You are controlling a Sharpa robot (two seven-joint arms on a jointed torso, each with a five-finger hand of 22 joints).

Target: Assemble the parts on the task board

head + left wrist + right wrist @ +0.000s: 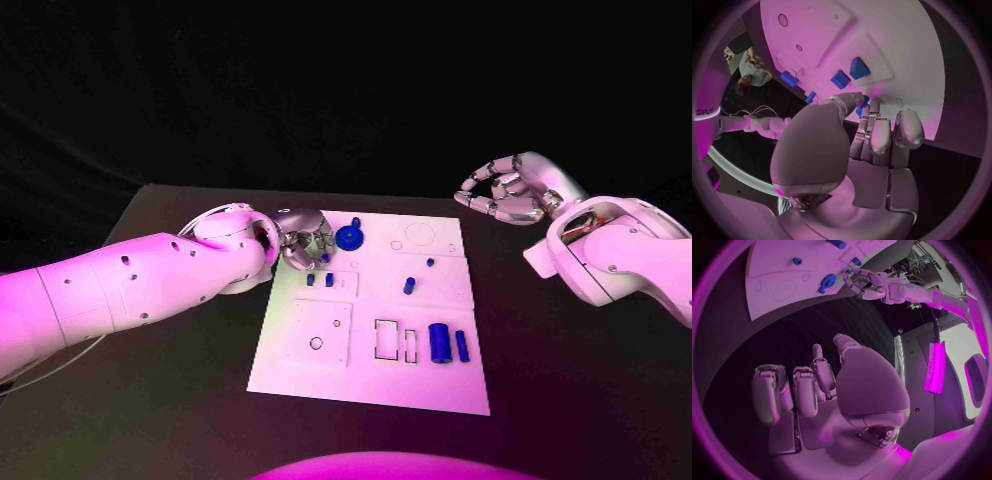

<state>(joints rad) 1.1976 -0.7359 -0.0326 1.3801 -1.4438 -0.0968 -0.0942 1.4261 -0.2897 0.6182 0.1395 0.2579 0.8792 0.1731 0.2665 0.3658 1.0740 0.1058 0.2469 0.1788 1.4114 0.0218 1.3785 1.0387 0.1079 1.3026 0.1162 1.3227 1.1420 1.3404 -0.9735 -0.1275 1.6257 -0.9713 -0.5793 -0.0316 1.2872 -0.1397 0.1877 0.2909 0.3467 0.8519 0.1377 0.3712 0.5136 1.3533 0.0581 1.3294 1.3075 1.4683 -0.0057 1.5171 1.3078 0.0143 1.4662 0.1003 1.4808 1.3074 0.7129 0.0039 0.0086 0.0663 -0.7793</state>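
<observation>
Hovering at the task board (289,370)'s far-left edge, the left hand (300,243) curled beside a round blue part (353,238); whether it gripped anything was unclear. Right hand (508,190) waited loosely curled, empty. Closing slowly seemed wise.

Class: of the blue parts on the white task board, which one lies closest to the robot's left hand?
The small blue part right at the left hand's fingertips. The other blue parts lie farther from that hand.
</observation>
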